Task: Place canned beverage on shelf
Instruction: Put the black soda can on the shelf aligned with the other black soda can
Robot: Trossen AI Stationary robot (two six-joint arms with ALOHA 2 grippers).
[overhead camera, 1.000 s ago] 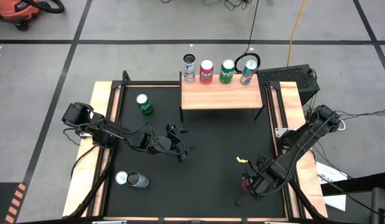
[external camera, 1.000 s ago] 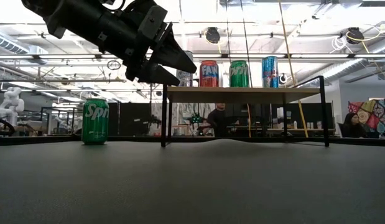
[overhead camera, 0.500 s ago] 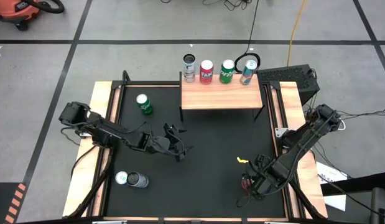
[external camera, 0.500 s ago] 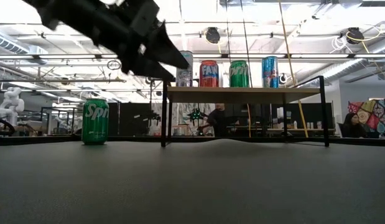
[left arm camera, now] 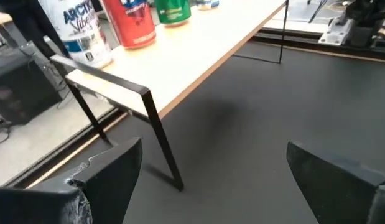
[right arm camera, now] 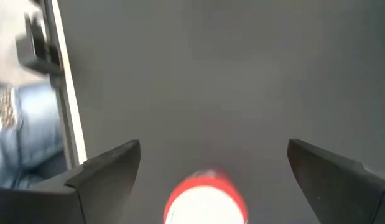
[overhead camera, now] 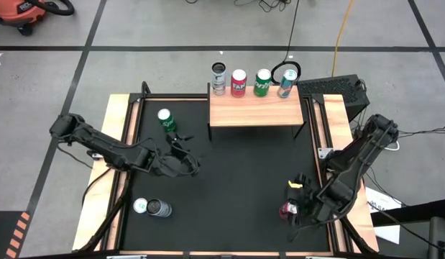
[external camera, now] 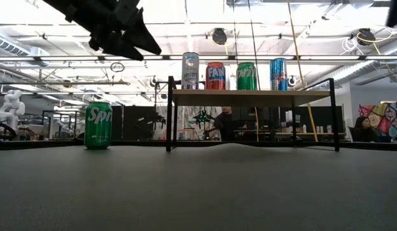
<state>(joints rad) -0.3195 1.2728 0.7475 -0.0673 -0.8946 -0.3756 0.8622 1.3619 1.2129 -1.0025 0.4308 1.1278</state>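
The shelf point(overhead camera: 256, 109), a light-wood board on black legs, stands at the table's far side. A silver can point(overhead camera: 219, 78), a red can point(overhead camera: 239, 83), a green can point(overhead camera: 262, 82) and a blue can point(overhead camera: 286, 83) stand along its far edge. A green Sprite can point(overhead camera: 166, 120) stands upright on the table left of the shelf. My left gripper point(overhead camera: 185, 155) is open and empty, high above the table's left middle; it also shows in the left wrist view point(left arm camera: 214, 149). My right gripper point(right arm camera: 212, 149) is open above a red can point(right arm camera: 206, 199) standing near the table's near right corner point(overhead camera: 284, 211); its fingers stand apart from the can.
Two more cans point(overhead camera: 152, 208) sit near the table's near left corner. The black table top point(overhead camera: 244, 173) is bare between the arms and in front of the shelf. Light-wood side rails point(overhead camera: 114, 173) border the table.
My left gripper has drawn back from the shelf toward the table's left edge and risen, staying open. My right gripper has shifted a little toward the table's right edge over the red can, which has stayed in place.
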